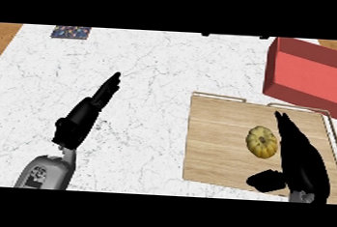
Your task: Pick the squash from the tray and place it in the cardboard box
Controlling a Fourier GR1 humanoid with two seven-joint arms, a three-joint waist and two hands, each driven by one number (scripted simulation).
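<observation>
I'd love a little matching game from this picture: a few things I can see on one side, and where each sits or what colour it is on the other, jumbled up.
Things:
1. squash
2. box
3. left robot hand
4. right robot hand

Descriptions:
A. red, at the far right of the counter
B. over the white marble, away from the tray
C. yellow, lying on the wooden tray
D. open, beside the squash above the tray

Pairs: 1-C, 2-A, 3-B, 4-D
</observation>
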